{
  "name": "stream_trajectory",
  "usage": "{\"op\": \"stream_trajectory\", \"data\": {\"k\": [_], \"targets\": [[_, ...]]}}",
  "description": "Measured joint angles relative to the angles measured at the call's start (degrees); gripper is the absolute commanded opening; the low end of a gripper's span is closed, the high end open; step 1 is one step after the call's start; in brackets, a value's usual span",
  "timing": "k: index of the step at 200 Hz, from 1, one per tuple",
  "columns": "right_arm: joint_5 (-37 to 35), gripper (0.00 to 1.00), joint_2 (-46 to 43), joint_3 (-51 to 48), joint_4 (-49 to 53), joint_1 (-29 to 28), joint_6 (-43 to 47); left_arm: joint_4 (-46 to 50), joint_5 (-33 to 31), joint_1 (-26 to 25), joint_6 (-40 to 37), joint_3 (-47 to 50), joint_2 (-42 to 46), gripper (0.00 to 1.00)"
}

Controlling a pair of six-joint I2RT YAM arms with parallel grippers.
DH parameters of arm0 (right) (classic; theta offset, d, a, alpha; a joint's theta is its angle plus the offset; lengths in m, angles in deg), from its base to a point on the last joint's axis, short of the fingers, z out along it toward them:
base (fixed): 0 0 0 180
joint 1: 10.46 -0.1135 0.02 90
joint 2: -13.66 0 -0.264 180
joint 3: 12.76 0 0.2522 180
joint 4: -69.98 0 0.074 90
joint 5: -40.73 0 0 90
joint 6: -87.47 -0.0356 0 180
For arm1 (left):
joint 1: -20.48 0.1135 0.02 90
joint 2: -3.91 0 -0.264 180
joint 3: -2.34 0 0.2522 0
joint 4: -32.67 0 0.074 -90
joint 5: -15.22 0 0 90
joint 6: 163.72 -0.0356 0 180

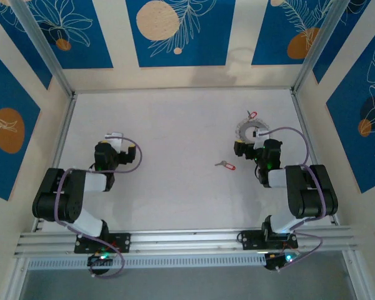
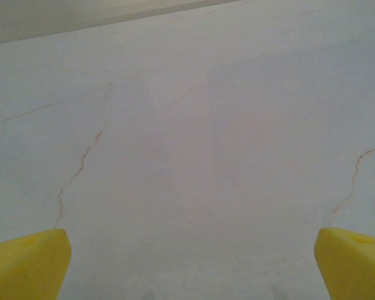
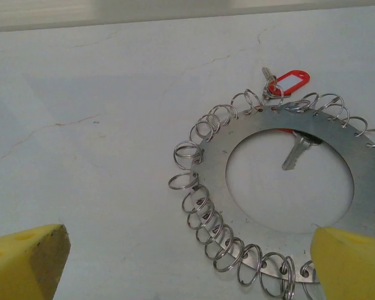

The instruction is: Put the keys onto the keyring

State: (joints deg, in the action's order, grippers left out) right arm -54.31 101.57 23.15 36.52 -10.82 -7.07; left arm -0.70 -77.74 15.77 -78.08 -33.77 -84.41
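Observation:
The keyring [image 3: 237,156] is a flat silvery disc with a wide hole and several wire split rings along its outer edge; it lies on the table at the right [image 1: 242,128]. One key with a red tag [image 3: 286,82] lies at its far edge [image 1: 252,115]. A second key's blade [image 3: 295,154] pokes into the hole from under the disc. Another red-headed key [image 1: 225,165] lies loose on the table, left of the right arm. My right gripper [image 3: 187,269] hangs open over the ring's near side [image 1: 257,134]. My left gripper [image 2: 190,269] is open over bare table [image 1: 114,135].
The white tabletop [image 1: 175,137] has fine cracks. An aluminium frame and blue patterned walls [image 1: 175,31] close it in at the back and sides. The rail [image 1: 187,240] with both arm bases runs along the near edge.

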Motion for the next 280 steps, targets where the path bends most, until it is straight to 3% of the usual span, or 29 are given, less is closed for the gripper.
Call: {"op": "stream_trajectory", "data": {"k": [210,234,280], "targets": [[-1.2,0.99,-0.7,-0.9,-1.4,1.1,-2.5,0.0,0.0,0.0,0.0,0.0,0.0,1.00],[-2.5,0.99,-7.6,-5.9,-2.4,2.8,-4.4,3.4,0.0,0.0,0.0,-0.9,1.0,1.00],[-5.7,0.99,-30.6,-2.0,14.5,5.0,-14.9,24.7,1.2,-0.3,-0.1,-13.5,12.9,1.00]]}}
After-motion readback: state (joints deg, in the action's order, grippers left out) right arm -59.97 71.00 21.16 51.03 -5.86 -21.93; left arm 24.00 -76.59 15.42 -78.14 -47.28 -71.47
